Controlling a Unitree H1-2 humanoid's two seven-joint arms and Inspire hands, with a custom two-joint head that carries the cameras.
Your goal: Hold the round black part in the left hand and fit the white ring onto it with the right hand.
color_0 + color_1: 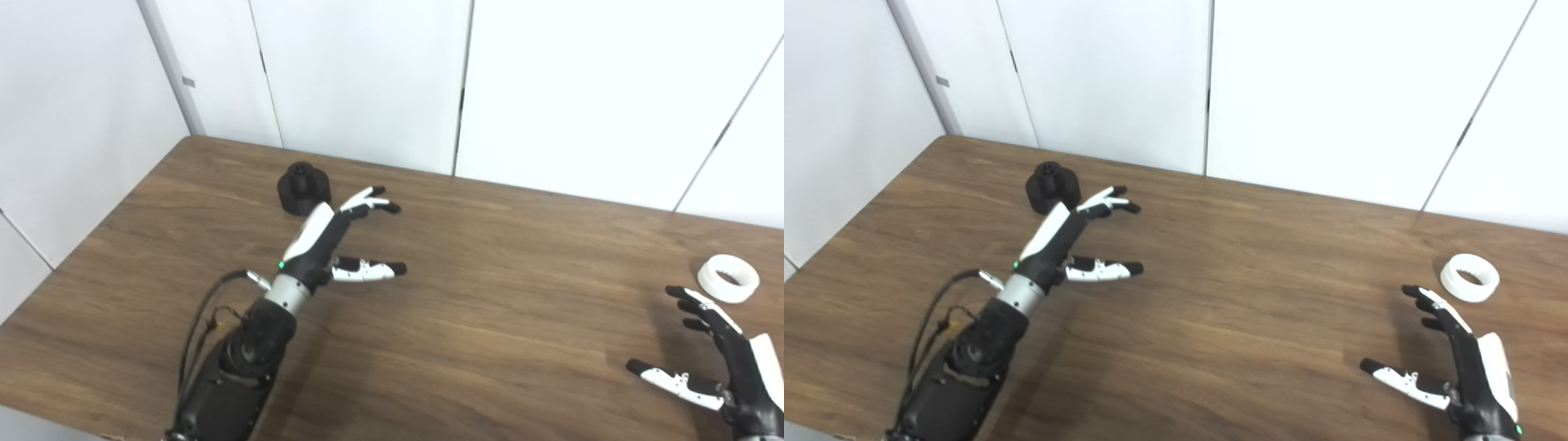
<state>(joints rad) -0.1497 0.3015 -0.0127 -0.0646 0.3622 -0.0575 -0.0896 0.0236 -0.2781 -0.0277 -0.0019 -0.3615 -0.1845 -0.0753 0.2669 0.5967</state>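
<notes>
Looking down over the wooden table (478, 318), I am seeing both hands empty and hovering above the surface. My left hand (327, 236) is reaching out from the near left edge toward the far left corner, its fingers (370, 199) spread and its thumb (367, 270) sticking out well apart from them — it is gripping nothing. The round black part (304, 189) is sitting upright on the surface near the far edge, toward the left corner, just beyond and to the left of that hand's knuckles; I cannot tell from either eye whether the hand is brushing it, though it looks apart. My right hand (1461, 361) is coming in at the near right corner, fingers splayed and thumb (1402, 378) held wide to the left, also holding nothing. The white ring (1469, 277) is lying flat by the right edge of the table, just beyond the right hand's fingertips (1413, 292) — near them but not touching.
</notes>
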